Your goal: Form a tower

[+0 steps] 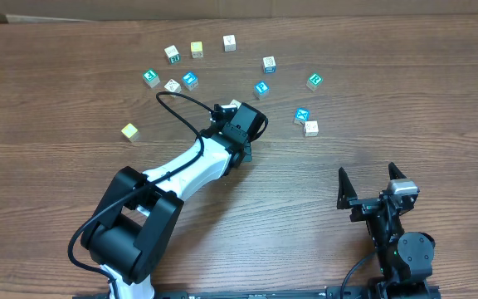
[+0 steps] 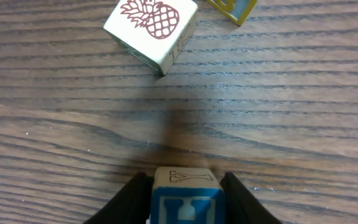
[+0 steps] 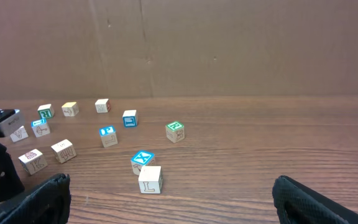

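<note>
Pineapple cube (image 2: pixel 154 28) lies ahead of a cube (image 2: pixel 184 200) flanked by left fingers (image 2: pixel 124 204), pinching or not unclear; right fingers (image 3: pixel 303 200) spread.

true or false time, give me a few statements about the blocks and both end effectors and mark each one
1. The right end effector is open and empty. True.
2. The cube between the left end effector's fingers has a red front face. False: the blue-faced cube shows blue print.
3. A pineapple cube lies on the table ahead of the left end effector. True.
4. The right end effector reaches in among the blocks. False: it sits near the table's near edge, apart from the loose cubes.
5. The pale yellow cube touches two others. False: it lies alone, left of the rest.
</note>
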Available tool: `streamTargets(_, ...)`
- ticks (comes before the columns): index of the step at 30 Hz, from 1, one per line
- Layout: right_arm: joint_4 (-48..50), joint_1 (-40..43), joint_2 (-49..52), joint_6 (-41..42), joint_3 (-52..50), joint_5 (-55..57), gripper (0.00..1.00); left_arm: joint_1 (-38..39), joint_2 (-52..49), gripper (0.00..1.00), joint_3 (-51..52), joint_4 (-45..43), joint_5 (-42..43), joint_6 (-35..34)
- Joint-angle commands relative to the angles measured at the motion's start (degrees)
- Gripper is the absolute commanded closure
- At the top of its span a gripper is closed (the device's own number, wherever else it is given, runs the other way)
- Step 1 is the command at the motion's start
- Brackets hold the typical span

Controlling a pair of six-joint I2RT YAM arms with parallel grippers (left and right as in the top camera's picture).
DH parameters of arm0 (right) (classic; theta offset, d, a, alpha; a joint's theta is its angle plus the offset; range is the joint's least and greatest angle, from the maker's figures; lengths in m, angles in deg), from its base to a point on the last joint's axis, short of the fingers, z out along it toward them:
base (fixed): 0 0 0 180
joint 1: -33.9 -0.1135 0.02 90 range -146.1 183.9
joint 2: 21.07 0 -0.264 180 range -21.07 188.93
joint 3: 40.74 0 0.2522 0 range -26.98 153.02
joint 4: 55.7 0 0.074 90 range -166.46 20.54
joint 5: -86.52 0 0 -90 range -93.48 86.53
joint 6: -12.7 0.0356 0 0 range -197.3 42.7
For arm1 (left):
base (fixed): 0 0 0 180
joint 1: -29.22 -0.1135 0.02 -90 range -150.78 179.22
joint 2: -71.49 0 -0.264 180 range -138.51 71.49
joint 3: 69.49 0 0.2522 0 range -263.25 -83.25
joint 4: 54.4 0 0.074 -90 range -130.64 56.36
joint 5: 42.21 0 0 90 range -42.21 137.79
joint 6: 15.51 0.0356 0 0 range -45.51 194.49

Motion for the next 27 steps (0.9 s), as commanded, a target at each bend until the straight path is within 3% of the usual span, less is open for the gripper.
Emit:
streamTargets(1,0.31,-0.28,0.09,0.17,-0.59,0.04,0.00,-0.37,-0.63,0.62,0.31,0.07,-1.18,-0.61)
streamTargets(14,0.31,-0.28,0.09,0.17,-0.59,0.04,0.00,-0.96,-0.61,0.43,-1.03,0.04,-1.22,0.52)
streamTargets(19,0.31,-0.28,0.09,0.17,-0.59,0.04,0.00,-3.76,-0.50,0.34,-10.08,2.27,-1.18,6.67)
streamTargets(23,0.31,-0.28,0.09,0.17,-0.59,0.04,0.00,-5.27,-0.50,0.14,-15.52,3.13,-1.20,10.32)
streamTargets(27,0.33,-0.28,0.09,0.17,-0.59,0.04,0.00,-6.25,-0.57,0.13,-16.04,3.28,-1.16,15.63)
